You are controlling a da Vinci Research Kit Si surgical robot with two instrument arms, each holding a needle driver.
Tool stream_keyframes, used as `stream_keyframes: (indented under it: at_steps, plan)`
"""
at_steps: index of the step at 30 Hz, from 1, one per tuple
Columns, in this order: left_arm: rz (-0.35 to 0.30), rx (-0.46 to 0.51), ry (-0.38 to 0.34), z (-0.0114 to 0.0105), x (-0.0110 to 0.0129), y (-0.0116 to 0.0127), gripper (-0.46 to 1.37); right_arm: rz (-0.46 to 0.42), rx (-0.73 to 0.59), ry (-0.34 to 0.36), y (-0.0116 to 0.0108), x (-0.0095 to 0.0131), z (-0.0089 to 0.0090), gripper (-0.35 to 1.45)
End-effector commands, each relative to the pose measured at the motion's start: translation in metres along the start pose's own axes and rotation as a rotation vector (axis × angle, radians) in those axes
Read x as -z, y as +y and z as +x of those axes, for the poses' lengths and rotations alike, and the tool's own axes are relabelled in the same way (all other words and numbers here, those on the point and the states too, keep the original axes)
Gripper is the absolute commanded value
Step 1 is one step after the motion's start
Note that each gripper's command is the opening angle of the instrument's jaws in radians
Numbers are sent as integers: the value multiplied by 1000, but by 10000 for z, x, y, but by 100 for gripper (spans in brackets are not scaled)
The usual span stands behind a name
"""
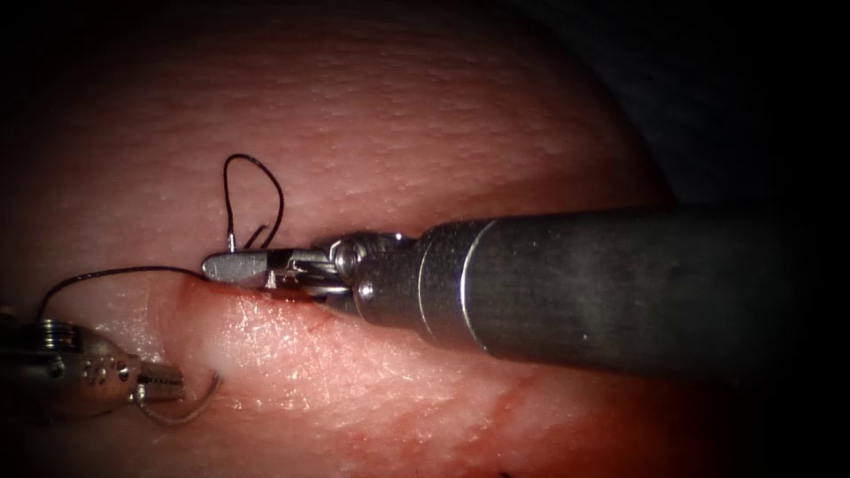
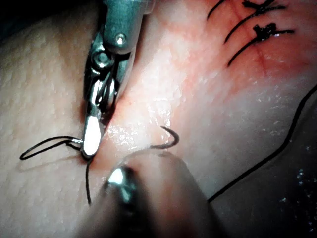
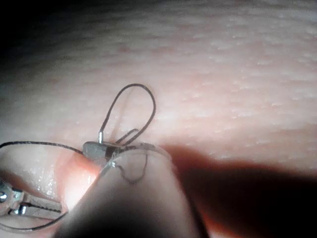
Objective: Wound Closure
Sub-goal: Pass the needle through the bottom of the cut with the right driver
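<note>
Right claw (image 1: 232,265): your right tool reaches in from the right and lies along the cut (image 1: 292,296); its jaws are clenched, with the thread (image 1: 257,181) looping up from just beside the tip. You cannot tell whether thread is pinched.
Left claw (image 1: 168,386): your left tool sits low on the left, grasping the needle (image 1: 190,409) near one end of its curve.
Needle: out of the tissue (image 1: 425,115), its arc curving free over the surface below the cut.
Thread: one strand runs from the cut's left end towards your left tool.
Earlier stitches (image 2: 257,32): dark knotted ones across the cut, seen in the left wrist view.
Red fluid (image 1: 496,416): smeared on the tissue below the cut.
</note>
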Motion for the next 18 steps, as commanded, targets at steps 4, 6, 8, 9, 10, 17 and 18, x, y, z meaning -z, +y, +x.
stream_keyframes:
  at_steps: [4,6,8,9,10,17,18]
  plan:
    - [-8,0,0,0,0,0,-35,3,207,131,6,-2,7,85]
    - [-8,-6,0,0,0,0,-35,20,231,181,9,0,15,101]
    - [-8,-6,0,0,0,0,-35,25,256,217,13,4,24,108]
    - [-8,-6,0,0,0,0,-35,21,274,228,14,6,27,110]
    - [-8,-6,0,0,0,0,-35,15,286,236,15,8,30,110]
    - [-7,-16,4,3,2,-1,-35,-17,614,211,25,25,51,104]
    - [-8,-22,4,3,3,-1,-34,-14,644,202,26,26,53,106]
